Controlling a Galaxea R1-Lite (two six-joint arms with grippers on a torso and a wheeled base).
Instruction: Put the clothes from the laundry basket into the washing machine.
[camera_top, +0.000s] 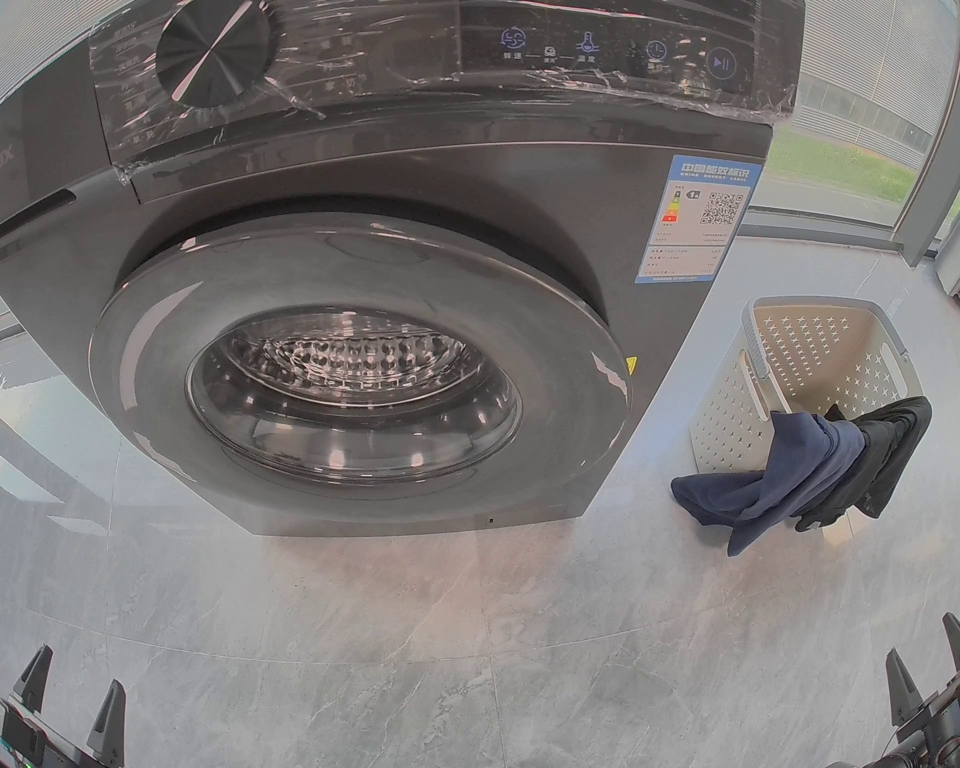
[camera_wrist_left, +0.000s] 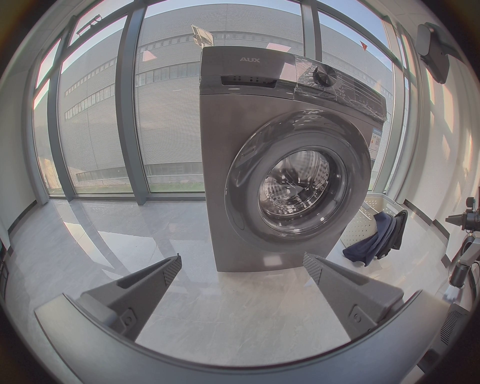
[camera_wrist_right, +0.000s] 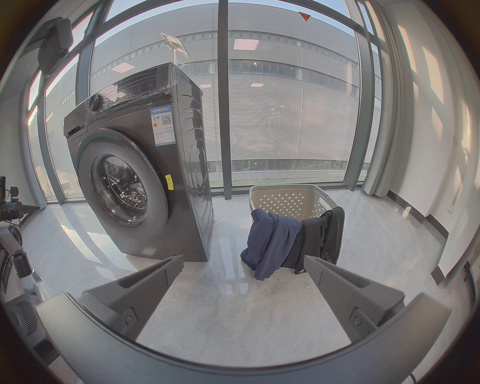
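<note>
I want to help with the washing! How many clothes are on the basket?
2. A blue garment hangs over the basket at its near rim, reaching the floor; a black garment hangs beside it, farther from the washing machine. More may hide inside.

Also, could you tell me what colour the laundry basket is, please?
The basket is cream; right wrist view shows it best.

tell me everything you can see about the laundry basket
The basket is a cream plastic tub with perforated walls, a grey rim and handle slots in its sides. It stands upright on the floor, right of the washer and apart from it. A blue garment and a black garment hang over its near rim, the blue one trailing onto the floor.
</note>
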